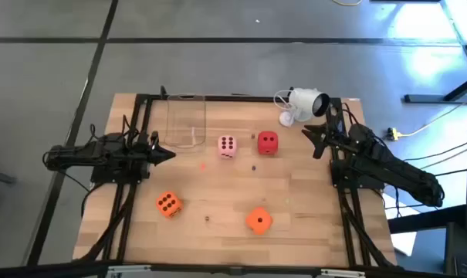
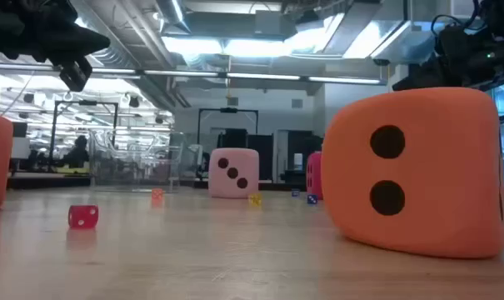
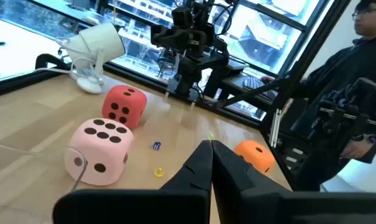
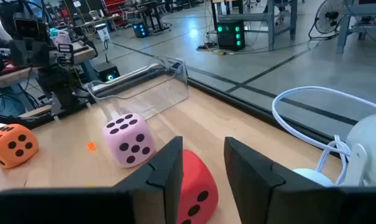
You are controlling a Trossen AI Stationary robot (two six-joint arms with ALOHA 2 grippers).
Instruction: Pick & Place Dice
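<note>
Four dice rest on the wooden table. The pale pink die (image 1: 227,146) and the red die (image 1: 267,142) sit side by side near the middle. One orange die (image 1: 168,204) is at the near left and another (image 1: 258,220) at the near middle. My left gripper (image 1: 171,153) hovers shut at the table's left, pointing toward the pink die (image 3: 100,152). My right gripper (image 1: 310,137) hovers open at the far right, its fingers (image 4: 169,165) apart above and beside the red die (image 4: 197,190). It touches nothing.
A clear plastic box (image 1: 185,121) stands at the far edge, left of the pink die. A white camera (image 1: 302,104) with its cable sits at the far right corner. Tiny dice lie scattered, among them a small red one (image 2: 83,217). A person (image 3: 355,93) stands beyond the right edge.
</note>
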